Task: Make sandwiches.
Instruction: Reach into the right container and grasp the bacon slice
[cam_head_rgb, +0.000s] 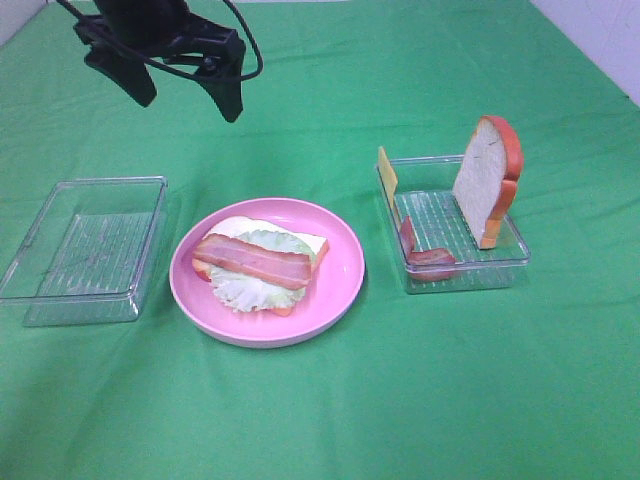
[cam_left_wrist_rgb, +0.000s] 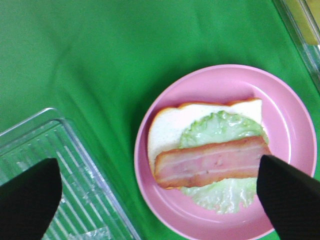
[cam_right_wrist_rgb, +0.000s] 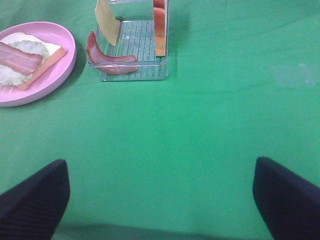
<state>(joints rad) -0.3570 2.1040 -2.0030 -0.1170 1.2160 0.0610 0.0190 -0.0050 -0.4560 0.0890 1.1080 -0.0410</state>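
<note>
My left jaws and my right jaws both stand wide open, gripping nothing, above the green cloth surface (cam_head_rgb: 330, 410), while the unfinished toy sandwich (cam_head_rgb: 258, 262) of white bread, pale green lettuce and a pink-red bacon strip lies on the round pink plate (cam_head_rgb: 343, 268).

On the green cloth (cam_head_rgb: 320, 400), a pink plate (cam_head_rgb: 340, 285) holds an open sandwich (cam_head_rgb: 260, 262): bread (cam_head_rgb: 235, 226), lettuce (cam_head_rgb: 243, 291), then a bacon strip (cam_head_rgb: 255, 260) on top. The left tray (cam_head_rgb: 88, 250) lies beside the plate. The right tray (cam_head_rgb: 470, 268) holds an upright bread slice (cam_head_rgb: 485, 180), cheese (cam_head_rgb: 387, 170) and curled bacon (cam_head_rgb: 432, 262). The left gripper (cam_head_rgb: 188, 103) hangs at far left, jaws spread.
</note>
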